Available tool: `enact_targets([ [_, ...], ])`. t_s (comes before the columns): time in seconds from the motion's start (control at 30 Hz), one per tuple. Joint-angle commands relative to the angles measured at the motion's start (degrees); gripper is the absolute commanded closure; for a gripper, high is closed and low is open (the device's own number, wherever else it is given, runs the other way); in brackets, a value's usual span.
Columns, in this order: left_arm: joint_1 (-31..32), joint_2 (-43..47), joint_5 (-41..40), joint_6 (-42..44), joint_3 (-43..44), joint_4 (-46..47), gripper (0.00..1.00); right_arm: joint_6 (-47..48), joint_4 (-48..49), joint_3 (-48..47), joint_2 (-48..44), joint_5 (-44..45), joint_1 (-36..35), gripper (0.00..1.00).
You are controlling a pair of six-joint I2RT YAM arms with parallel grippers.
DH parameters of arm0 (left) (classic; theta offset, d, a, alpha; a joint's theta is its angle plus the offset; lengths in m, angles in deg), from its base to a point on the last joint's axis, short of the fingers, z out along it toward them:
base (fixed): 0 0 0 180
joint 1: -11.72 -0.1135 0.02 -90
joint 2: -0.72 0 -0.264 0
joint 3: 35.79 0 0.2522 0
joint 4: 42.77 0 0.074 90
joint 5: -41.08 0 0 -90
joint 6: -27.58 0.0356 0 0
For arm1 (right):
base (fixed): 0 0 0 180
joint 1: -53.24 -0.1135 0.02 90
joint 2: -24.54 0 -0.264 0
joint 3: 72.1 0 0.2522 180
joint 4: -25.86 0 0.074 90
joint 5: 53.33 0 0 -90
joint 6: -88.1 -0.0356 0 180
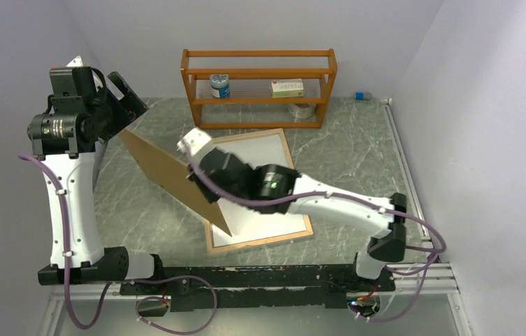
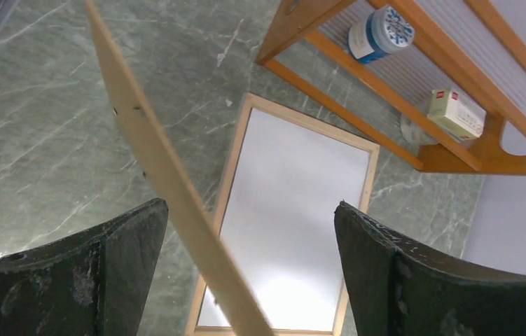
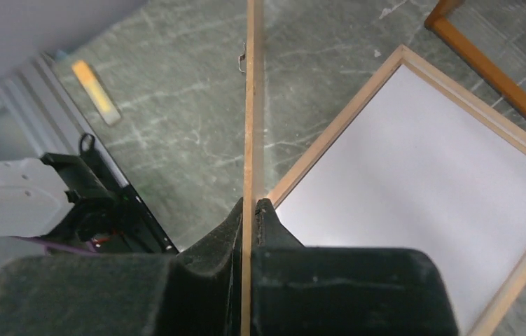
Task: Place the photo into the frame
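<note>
Lying flat on the green marbled worktop (image 1: 358,161), the frame (image 1: 256,150) sits just in front of the orange shelf rack (image 1: 258,71), its light wood-coloured rim facing up around a plain white field. We cannot tell whether that white is a sheet or the pane itself. Its long sides run away from the arms, turned a little from square to the rack.

Over the frame's left side we see the brown backing board (image 1: 165,175) raised on edge and tilted, its lower corner reaching down near the frame's near-left corner. The right pincer (image 3: 250,210) is clamped tight on the board's thin edge, one finger on each face, with the right arm stretched across the frame to reach it.

The left pincer (image 2: 248,205) is held high at the board's far upper end with its jaws spread wide. In the left wrist view the board's edge passes between the two fingers, closer to the left one, and we see no contact with either.

On the rack stand a blue-and-white jar (image 1: 220,86) and a small pale box (image 1: 287,88) on the middle shelf, with a metal tin (image 1: 303,110) below
</note>
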Motion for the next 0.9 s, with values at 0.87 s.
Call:
enact_targets([
  [0.87,0.12,14.51,14.44,-8.78,-29.47,11.05,0.06,-40.29,50.57,40.98,-31.22,-44.51,34.49,1.00],
])
